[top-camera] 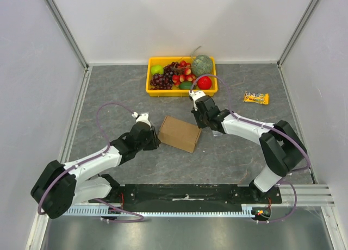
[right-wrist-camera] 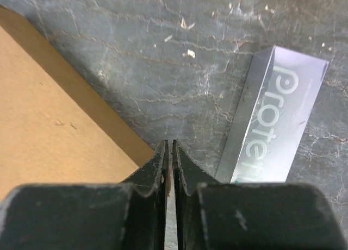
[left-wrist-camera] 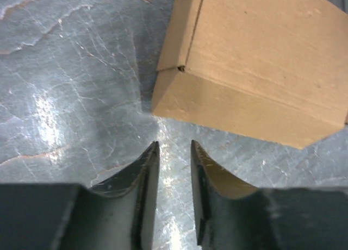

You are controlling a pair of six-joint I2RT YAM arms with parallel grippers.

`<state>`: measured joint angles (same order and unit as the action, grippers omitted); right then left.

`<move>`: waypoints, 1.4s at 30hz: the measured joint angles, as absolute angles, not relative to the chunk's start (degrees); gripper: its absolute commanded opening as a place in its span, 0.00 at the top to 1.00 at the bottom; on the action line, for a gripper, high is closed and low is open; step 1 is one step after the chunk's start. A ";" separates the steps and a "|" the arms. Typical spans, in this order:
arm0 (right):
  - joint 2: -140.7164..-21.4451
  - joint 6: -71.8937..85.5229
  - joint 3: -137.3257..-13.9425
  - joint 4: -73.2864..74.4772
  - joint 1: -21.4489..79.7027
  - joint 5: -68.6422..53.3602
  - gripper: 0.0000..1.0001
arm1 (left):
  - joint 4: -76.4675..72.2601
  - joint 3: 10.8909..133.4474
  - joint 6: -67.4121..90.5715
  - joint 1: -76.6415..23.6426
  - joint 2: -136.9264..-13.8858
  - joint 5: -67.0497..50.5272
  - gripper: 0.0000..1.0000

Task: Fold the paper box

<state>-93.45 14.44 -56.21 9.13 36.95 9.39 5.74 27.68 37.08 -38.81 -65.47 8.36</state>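
Observation:
The paper box (top-camera: pixel 179 133) lies folded shut as a small brown carton in the middle of the grey table. My left gripper (top-camera: pixel 156 140) sits low at its left end; in the left wrist view its gripper (left-wrist-camera: pixel 174 147) is open with only bare table between the fingers, just short of a corner of the paper box (left-wrist-camera: pixel 255 70). My right gripper (top-camera: pixel 204 126) is at the box's right end. In the right wrist view that gripper (right-wrist-camera: pixel 169 143) is shut, its fingers nearly touching with nothing held, beside the edge of the paper box (right-wrist-camera: pixel 49 147).
A yellow tray (top-camera: pixel 154 91) of fruit stands at the back. A small yellow snack packet (top-camera: pixel 255 98) lies at the right. A silvery printed bar package (right-wrist-camera: pixel 277 119) lies just right of my right gripper, and the same package (top-camera: pixel 218 132) shows under that arm.

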 measured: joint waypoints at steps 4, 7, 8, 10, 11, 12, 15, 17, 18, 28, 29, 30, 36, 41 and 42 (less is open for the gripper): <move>-94.96 12.93 -56.21 11.55 36.95 9.41 0.90 | 5.85 26.02 37.98 -39.11 -62.24 6.61 0.92; -95.72 12.29 -56.18 12.60 36.95 8.82 0.90 | 5.87 25.12 38.57 -39.18 -60.69 5.34 0.97; -96.03 12.12 -56.18 13.13 36.95 8.27 0.90 | 5.85 24.97 38.68 -39.31 -60.55 5.13 0.97; -96.38 11.99 -56.18 13.74 36.95 7.35 0.90 | 5.78 24.77 38.79 -39.46 -60.51 4.27 0.98; -96.44 11.99 -56.16 14.22 36.95 6.76 0.90 | 5.63 24.56 38.79 -39.64 -60.51 3.92 0.98; -96.44 12.01 -56.05 14.44 36.95 6.17 0.90 | 5.41 24.36 38.79 -39.75 -60.51 3.68 0.98; -96.38 12.29 -55.35 14.50 36.95 4.47 0.90 | 5.15 23.99 38.79 -40.03 -60.64 2.39 0.98; -96.01 12.69 -54.24 14.61 36.95 3.22 0.90 | 4.34 23.99 38.79 -40.27 -61.43 1.83 0.98; -95.64 12.97 -53.67 14.79 36.95 2.81 0.90 | 3.88 23.99 38.79 -40.32 -62.04 1.30 0.98; -89.25 16.36 -48.23 15.25 36.99 -4.47 0.89 | 1.28 25.17 38.76 -42.02 -70.46 -2.13 0.98; -88.97 16.53 -48.07 15.25 36.99 -4.82 0.89 | 1.19 25.69 38.74 -42.15 -71.33 -2.13 0.98; -88.86 16.75 -48.01 15.14 36.99 -5.19 0.89 | 1.08 26.28 38.74 -42.28 -72.14 -2.15 0.98; -88.64 17.96 -47.00 14.35 36.99 -7.73 0.88 | 0.10 30.59 38.72 -43.55 -76.66 -2.33 0.98; -88.55 19.00 -45.74 13.78 36.99 -9.39 0.88 | -0.51 32.01 38.72 -44.97 -79.11 -2.83 0.98; -88.55 19.22 -45.47 13.76 36.99 -9.67 0.88 | -0.49 32.01 38.72 -45.17 -79.42 -2.92 0.98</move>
